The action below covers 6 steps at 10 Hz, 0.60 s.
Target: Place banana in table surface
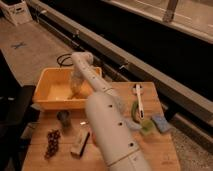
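I see the gripper (76, 90) down inside the yellow bin (47, 85), right over a pale shape that looks like the banana (75, 93); I can't tell how wide the jaws stand or whether they hold it. On the table surface (160, 145): grapes (51, 142), a dark cup (63, 118), a white-handled brush (139, 100). Beyond it a dim concrete floor and a long rail.

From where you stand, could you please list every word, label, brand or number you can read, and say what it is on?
No text can be read.
White crate on the floor: dark marks, too blurred to read.
Floor mark: a cross, not lettering.
Arm, yellow bin, wooden table: no lettering visible.
The gripper reaches into the bin.
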{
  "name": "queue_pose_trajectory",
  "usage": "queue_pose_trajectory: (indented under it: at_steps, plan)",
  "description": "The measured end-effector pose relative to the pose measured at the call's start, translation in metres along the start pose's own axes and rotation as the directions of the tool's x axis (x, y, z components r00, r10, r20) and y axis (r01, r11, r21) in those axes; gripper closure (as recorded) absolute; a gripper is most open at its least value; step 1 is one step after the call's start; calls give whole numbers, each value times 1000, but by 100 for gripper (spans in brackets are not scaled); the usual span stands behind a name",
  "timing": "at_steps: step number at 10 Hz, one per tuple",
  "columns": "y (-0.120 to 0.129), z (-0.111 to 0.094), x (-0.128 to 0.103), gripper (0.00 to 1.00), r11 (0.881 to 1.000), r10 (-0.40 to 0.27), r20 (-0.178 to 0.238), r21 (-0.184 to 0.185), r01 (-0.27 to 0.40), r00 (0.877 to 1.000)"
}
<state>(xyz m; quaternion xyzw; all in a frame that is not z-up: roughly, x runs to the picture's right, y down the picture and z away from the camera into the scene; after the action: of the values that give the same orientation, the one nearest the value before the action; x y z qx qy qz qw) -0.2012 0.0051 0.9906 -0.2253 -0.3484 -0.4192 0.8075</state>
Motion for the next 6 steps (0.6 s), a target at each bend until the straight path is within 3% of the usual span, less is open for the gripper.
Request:
queue_pose_trajectory:
  at_steps: [2,6]
  plan:
    - [6,-8,0,97,999,6,20,53,-8,1000]
    - [5,-32,-7,100,991,-4,25,134,0,1000]
